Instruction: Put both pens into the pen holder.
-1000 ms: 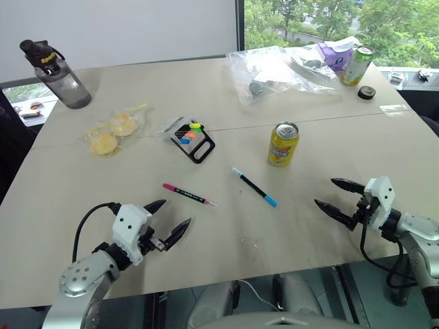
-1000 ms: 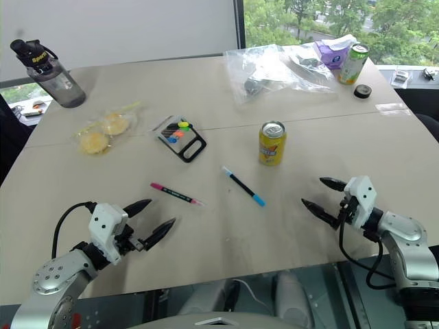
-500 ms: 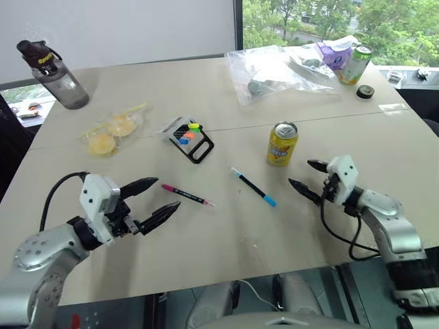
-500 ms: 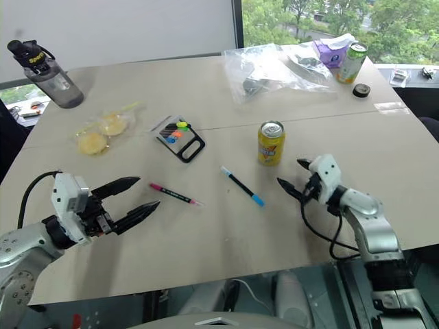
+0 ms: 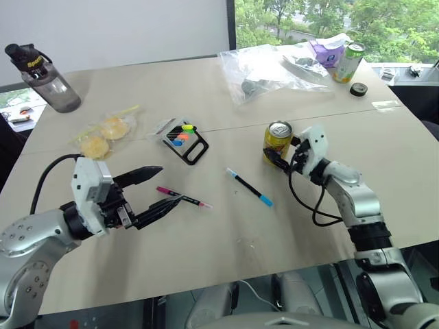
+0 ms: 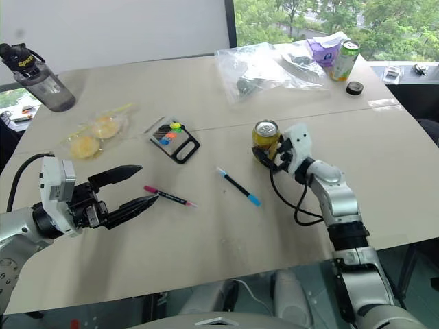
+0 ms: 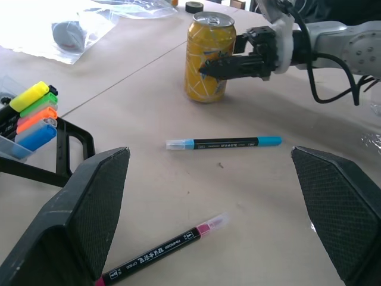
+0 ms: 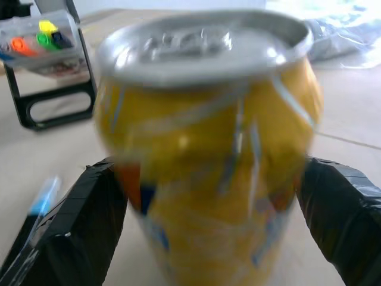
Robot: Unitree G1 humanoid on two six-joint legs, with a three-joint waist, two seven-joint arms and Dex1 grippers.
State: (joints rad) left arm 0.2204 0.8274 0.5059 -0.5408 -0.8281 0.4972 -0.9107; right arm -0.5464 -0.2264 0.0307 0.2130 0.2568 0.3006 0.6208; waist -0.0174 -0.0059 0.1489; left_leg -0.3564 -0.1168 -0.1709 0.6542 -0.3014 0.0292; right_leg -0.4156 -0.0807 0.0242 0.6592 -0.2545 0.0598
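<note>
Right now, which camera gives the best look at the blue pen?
The left wrist view: the blue pen lies full length and unblocked between the fingers. Both eye views show it whole but smaller. The right wrist view catches one blurred end beside the can.

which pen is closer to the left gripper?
The pink-ended pen, lying just past the open left gripper. The blue-capped pen lies farther over, toward the yellow can.
</note>
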